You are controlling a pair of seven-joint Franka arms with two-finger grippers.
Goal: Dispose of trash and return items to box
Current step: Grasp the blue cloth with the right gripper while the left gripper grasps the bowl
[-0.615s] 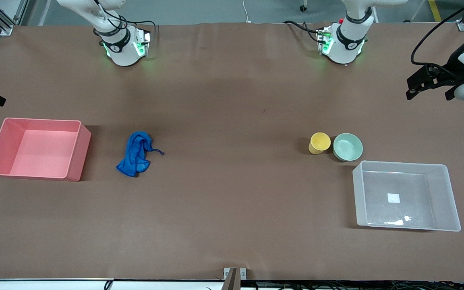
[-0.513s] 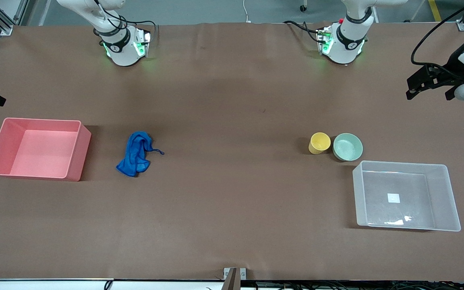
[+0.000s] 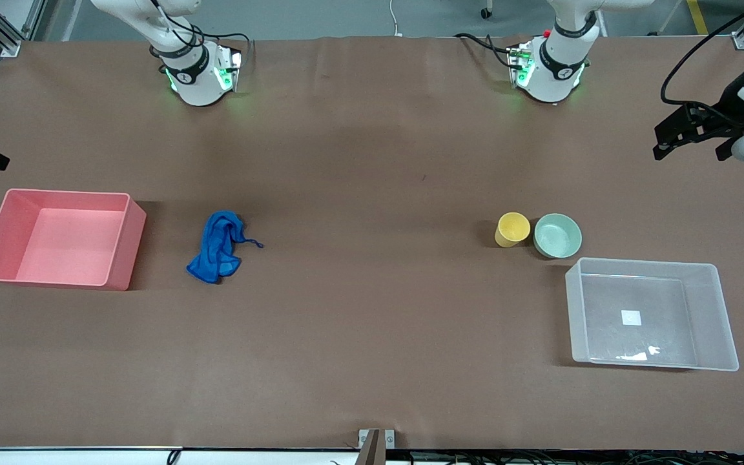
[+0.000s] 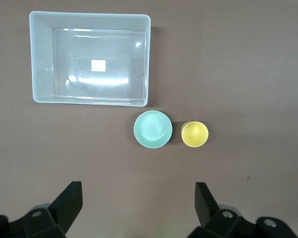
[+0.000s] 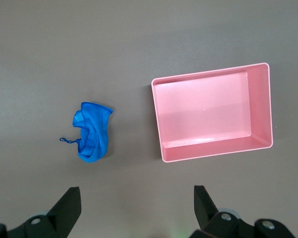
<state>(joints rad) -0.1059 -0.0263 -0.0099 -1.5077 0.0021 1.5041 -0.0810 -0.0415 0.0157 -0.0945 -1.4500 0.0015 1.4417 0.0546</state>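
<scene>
Left gripper (image 4: 136, 203), fingers spread and empty, hangs high over bare table; its wrist view shows the yellow cup (image 4: 194, 134), mint bowl (image 4: 152, 129) and clear box (image 4: 90, 63) below. Right gripper (image 5: 136, 206), likewise spread and empty, looks down on the blue rag (image 5: 93, 131) beside the pink bin (image 5: 213, 113). The front view shows neither gripper's fingertips.

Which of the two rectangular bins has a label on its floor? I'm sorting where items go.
The translucent clear plastic rectangular bin, toward the left arm's end, shows a small white square label. The pink opaque rectangular bin's floor is bare.
</scene>
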